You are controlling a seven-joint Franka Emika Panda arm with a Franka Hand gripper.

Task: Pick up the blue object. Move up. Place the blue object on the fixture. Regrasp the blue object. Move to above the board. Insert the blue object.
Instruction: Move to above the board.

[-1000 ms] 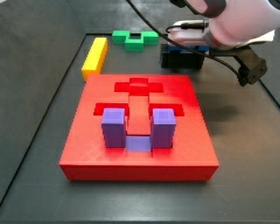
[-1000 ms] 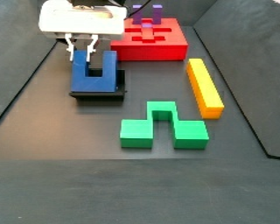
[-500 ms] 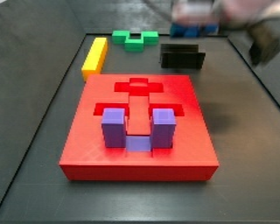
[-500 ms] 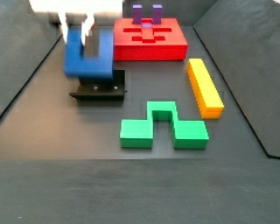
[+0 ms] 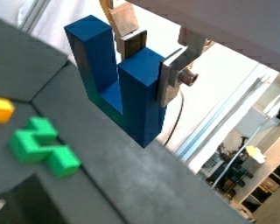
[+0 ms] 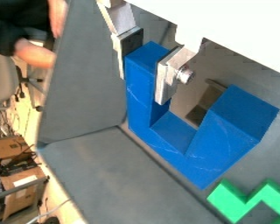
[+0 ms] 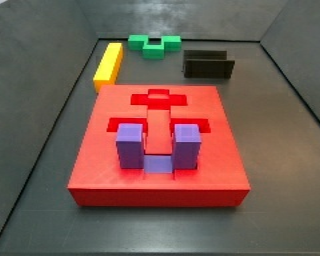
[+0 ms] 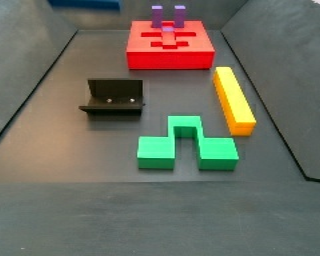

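Blue object (image 5: 122, 83): hanging in the air, clamped in the gripper, prongs and bridge showing in both wrist views; a sliver of blue is also peeking in at the upper edge of a side view (image 8: 87, 4).

Gripper (image 5: 154, 54): closing its silver fingers (image 6: 171, 74) on one prong of the blue object; it is sitting high, out of the frame in both side views.

Change: a second ago the gripper was standing at the fixture with the blue object resting there; half a second ago it was rising as a blur; now the arm is gone from one side view altogether and almost gone from the other. The regrasp seems to be finished, and the lift is carrying the piece away.

Fixture (image 8: 112, 97): standing bare on the desk (image 8: 69, 150), nothing left in it; also showing empty behind the board (image 7: 210, 66).

Board (image 7: 157, 150): lying well apart from the fixture, with a cross-shaped recess open on its top (image 8: 170, 39).

Purple block (image 7: 156, 148): already sitting in the board, prongs pointing up.

Green block (image 8: 186, 143): lying on the desk near the fixture, untouched.

Yellow bar (image 8: 234, 99): lying beside the board, untouched.

Stage: travelling toward a spot above the board, by my reading; the insertion is waiting.

Next need: lining the prongs up with the free recess before going down.
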